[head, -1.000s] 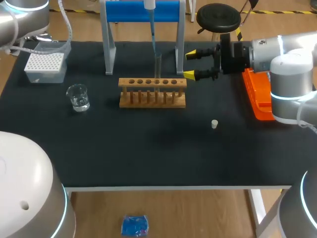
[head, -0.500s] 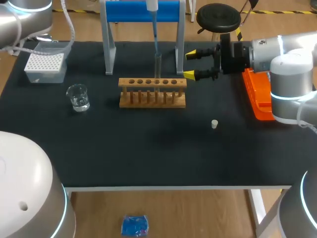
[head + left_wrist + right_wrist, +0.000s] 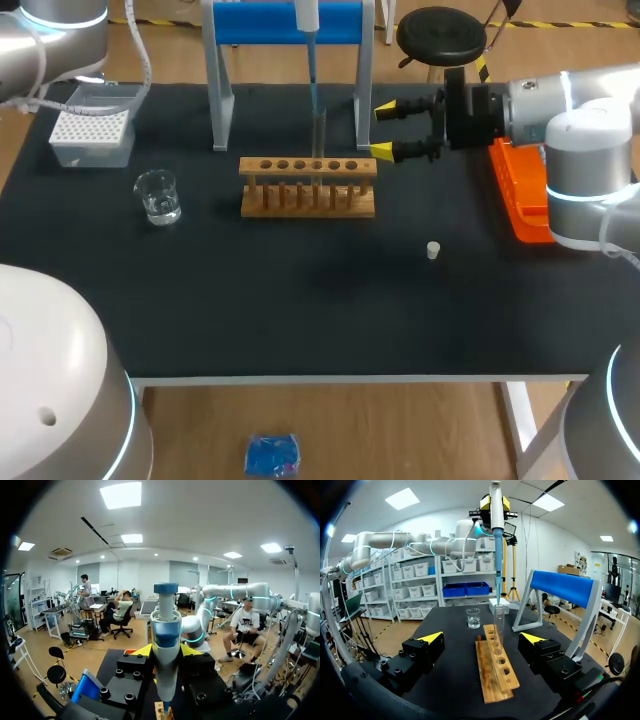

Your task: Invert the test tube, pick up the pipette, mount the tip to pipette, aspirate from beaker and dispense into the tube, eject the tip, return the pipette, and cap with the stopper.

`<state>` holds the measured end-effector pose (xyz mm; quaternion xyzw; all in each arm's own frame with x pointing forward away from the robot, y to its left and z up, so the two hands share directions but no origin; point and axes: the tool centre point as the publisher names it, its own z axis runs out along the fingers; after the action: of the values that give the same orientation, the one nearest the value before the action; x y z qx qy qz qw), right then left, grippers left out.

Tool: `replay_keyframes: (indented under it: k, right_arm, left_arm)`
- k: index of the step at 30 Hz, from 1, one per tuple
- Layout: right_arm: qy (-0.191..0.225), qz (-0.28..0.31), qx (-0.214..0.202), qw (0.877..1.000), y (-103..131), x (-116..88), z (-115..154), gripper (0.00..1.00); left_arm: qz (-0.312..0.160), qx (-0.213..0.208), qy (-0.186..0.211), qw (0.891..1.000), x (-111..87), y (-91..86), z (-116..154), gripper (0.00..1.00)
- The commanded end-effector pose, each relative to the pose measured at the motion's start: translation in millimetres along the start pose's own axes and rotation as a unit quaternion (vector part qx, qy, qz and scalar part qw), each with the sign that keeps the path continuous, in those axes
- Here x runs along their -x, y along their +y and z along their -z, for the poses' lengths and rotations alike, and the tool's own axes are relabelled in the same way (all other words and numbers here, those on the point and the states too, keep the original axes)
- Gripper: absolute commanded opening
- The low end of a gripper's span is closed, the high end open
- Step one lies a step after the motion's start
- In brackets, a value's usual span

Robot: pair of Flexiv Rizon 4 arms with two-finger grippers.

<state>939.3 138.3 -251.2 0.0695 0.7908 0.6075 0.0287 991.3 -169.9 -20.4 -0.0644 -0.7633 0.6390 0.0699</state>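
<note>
My left gripper is shut on the white-and-blue pipette, held upright high above the table. In the right wrist view that gripper hangs over the wooden rack. The pipette's thin tip reaches down to the mouth of the clear test tube standing in the rack. In the head view the pipette comes in from the far edge above the tube. My right gripper stands open just right of the rack, level with the tube. The small white stopper lies on the mat.
A glass beaker with liquid stands left of the rack. The tip box sits at the far left. The blue pipette stand rises behind the rack. An orange bin lies at the right edge under my right arm.
The pipette has shifted slightly to the right, over the tube. The right arm has not moved.
</note>
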Motion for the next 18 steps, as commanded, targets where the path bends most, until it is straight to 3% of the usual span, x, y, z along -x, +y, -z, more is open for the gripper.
replay_keyframes:
  k: [1,18]
  right_arm:
    - [0.000,0.000,-0.001,1.000,-0.2,-0.3,0.0,1.00]
    - [0.000,0.000,-0.001,1.000,-0.2,-0.3,0.0,1.00]
  left_arm:
    - [0.001,0.003,0.001,1.000,1.0,1.2,1.6,0.00]
    - [-0.005,0.003,0.000,1.000,3.6,4.2,2.6,0.00]
